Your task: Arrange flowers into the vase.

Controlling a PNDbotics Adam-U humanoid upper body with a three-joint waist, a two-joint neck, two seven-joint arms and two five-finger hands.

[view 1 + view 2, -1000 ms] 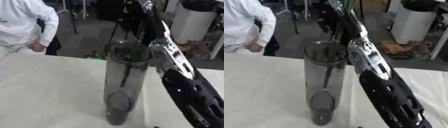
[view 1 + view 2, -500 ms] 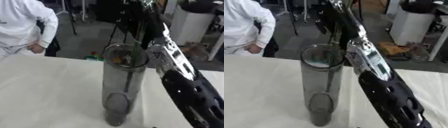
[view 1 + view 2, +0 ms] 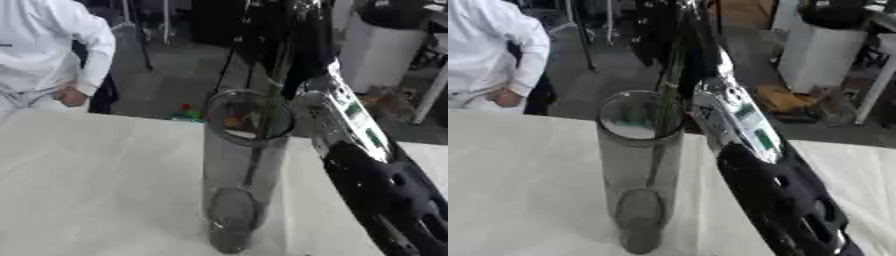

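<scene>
Smoky glass vase (image 3: 640, 170) stands tall on the desk (image 3: 96, 175), likely fragile and tippy. We see a thin green stem (image 3: 668, 85) entering it, best held high; the right robot hand's (image 3: 677, 30) grip we cannot tell.

A lab or workshop floor: beyond the white-covered table (image 3: 96, 170) lie grey carpet tiles, with black equipment stands (image 3: 140, 30), a white cylindrical bin (image 3: 820, 55) and a white-coated person (image 3: 48, 55) behind the table.

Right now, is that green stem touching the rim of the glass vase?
Cannot tell. In the right eye view the stem crosses the vase rim line, but neither view shows contact or a gap plainly.
</scene>
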